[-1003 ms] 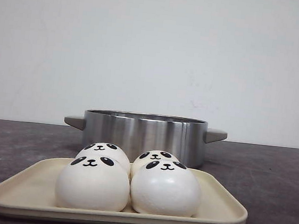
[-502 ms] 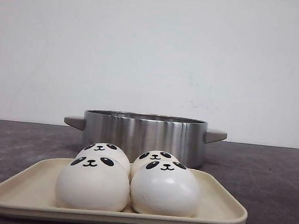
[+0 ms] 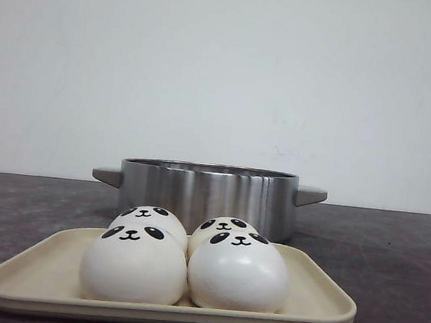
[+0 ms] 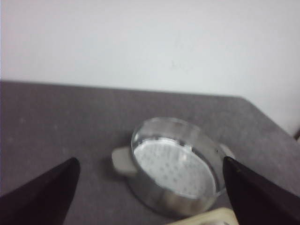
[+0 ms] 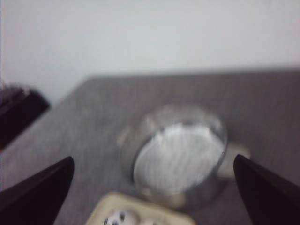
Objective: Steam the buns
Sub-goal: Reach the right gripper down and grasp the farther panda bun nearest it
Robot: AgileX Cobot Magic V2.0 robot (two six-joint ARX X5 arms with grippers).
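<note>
Several round white buns with black panda faces sit together on a cream tray (image 3: 317,296) at the front of the table; the front left bun (image 3: 134,265) and front right bun (image 3: 238,272) hide most of the two behind. A steel steamer pot (image 3: 208,193) with grey handles stands behind the tray. It also shows in the left wrist view (image 4: 176,166) and the right wrist view (image 5: 178,154), with a perforated plate inside. My left gripper (image 4: 151,168) and right gripper (image 5: 152,168) are open and empty, high above the table. A bun (image 5: 117,219) peeks in the right wrist view.
The dark grey table (image 3: 391,249) runs to a white wall behind. The tray's corner (image 4: 206,220) shows in the left wrist view. A dark object (image 5: 16,115) stands off the table's edge in the right wrist view.
</note>
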